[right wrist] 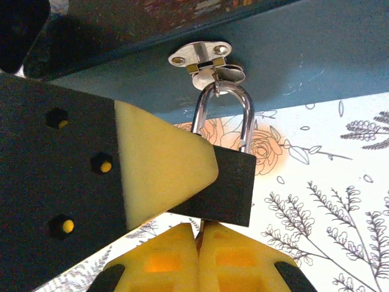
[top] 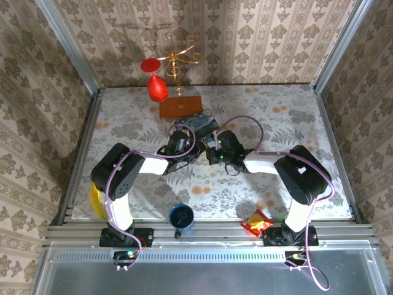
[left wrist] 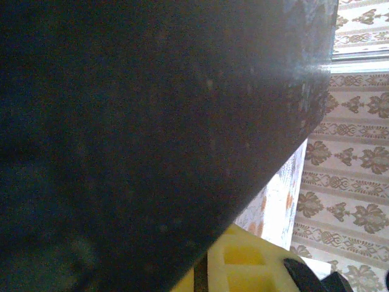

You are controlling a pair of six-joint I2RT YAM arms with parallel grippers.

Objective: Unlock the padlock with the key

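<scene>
The padlock (right wrist: 230,190) is a small black block with a silver shackle (right wrist: 247,115), hanging from a hasp (right wrist: 200,55) on the blue tin (right wrist: 304,55). My right gripper (right wrist: 199,243) sits just below it, its yellow fingers shut on the key (right wrist: 202,227), whose thin blade meets the lock's underside. A cream pad (right wrist: 161,164) of my left gripper lies across the lock's front face, holding it. From above, the left gripper (top: 184,142) and right gripper (top: 214,147) meet at the near side of the tin (top: 199,121). The left wrist view has a dark surface (left wrist: 152,121) over one yellow finger (left wrist: 249,267).
A wooden block (top: 180,106) carrying a red ornament (top: 156,86) and gold wire (top: 181,55) stands behind the tin. A blue cup (top: 181,216) and a snack packet (top: 258,222) sit at the near edge. A yellow object (top: 96,200) lies at the left.
</scene>
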